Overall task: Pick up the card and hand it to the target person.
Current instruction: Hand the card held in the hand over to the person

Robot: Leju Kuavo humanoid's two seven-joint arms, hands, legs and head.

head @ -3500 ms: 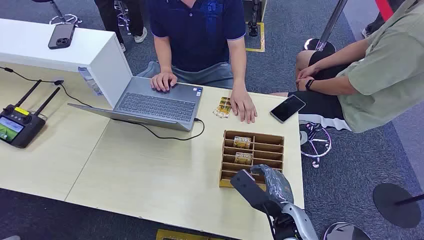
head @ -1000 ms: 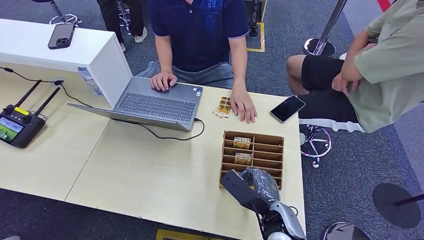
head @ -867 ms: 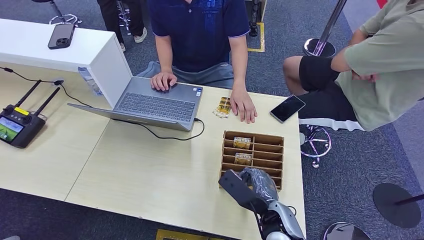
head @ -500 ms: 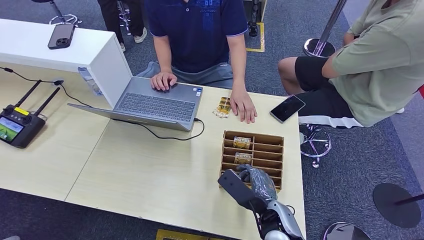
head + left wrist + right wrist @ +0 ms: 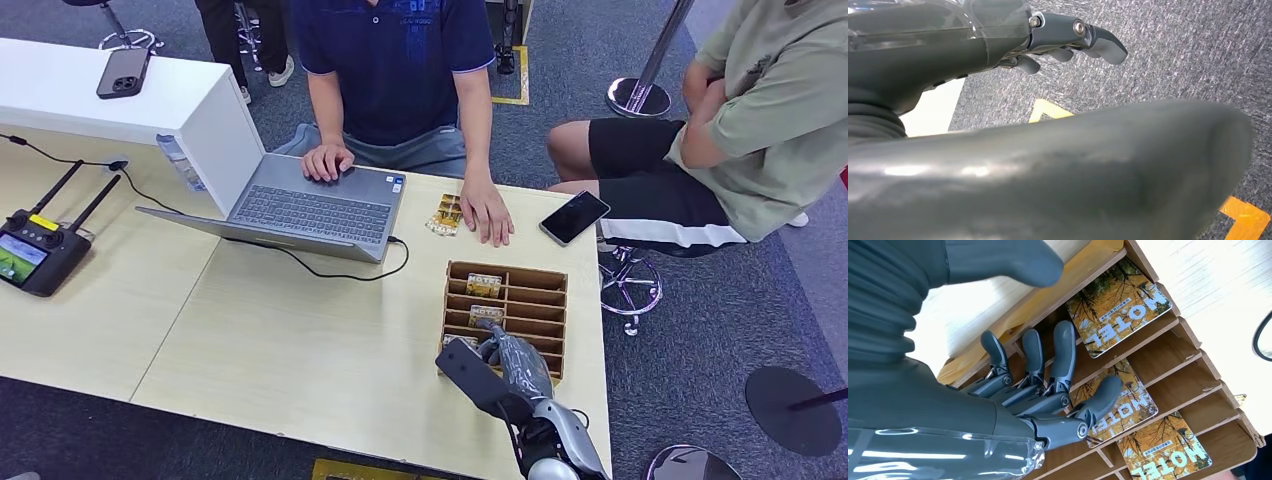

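Observation:
A wooden card rack (image 5: 509,271) stands near the table's right edge. A yellow hotel card (image 5: 484,285) lies in a far slot and another card (image 5: 487,314) in a nearer slot. My right hand (image 5: 508,363) hovers over the rack's near rows, fingers spread and holding nothing. In the right wrist view the fingers (image 5: 1064,347) reach into the rack (image 5: 1198,365). One fingertip lies over the middle card (image 5: 1128,405), between the other two cards (image 5: 1118,307) (image 5: 1165,447). My left hand (image 5: 1073,37) hangs over carpet, holding nothing.
A person in a blue shirt sits across the table, one hand (image 5: 488,214) flat beside a small card stack (image 5: 446,214). A phone (image 5: 574,217) lies at the table's far right corner. A laptop (image 5: 310,210) with its cable and a remote controller (image 5: 35,250) sit left. Another person (image 5: 760,120) sits at the right.
My right hand has crept left and a little down over the rack's near rows. The person at the right has shifted on the seat and folded their arms.

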